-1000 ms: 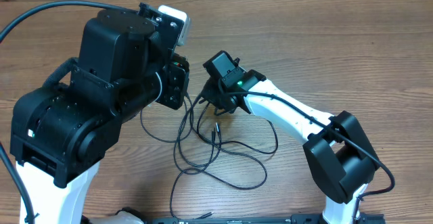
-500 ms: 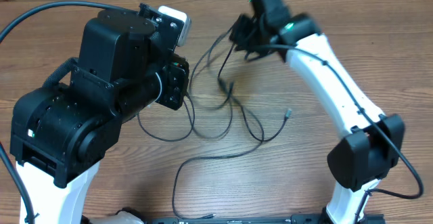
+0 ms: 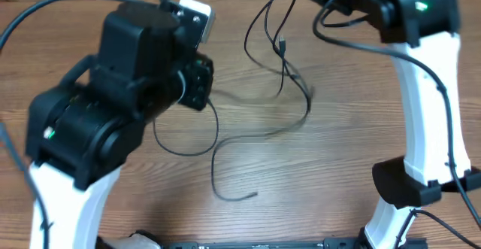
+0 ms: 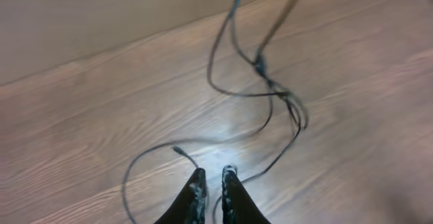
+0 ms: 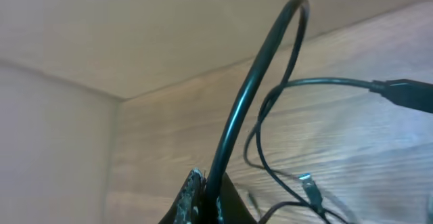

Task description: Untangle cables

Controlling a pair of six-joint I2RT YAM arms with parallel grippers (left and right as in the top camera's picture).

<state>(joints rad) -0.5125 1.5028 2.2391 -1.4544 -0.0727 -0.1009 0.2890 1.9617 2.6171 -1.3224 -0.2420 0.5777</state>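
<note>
Cables (image 3: 282,47) hang from my right hand (image 5: 206,191), clenched on one strand at upper right so loops fall apart over the bench (image 3: 338,151); left hand (image 4: 212,189) nearly closed, whether gripping I cannot tell.

Thin black cables (image 3: 309,102), loosely tangled curvy strands, upper ends raised high at the far side, small plug (image 3: 282,46) dangling in mid-air, lower loops lying flat, one end curled nearest
</note>
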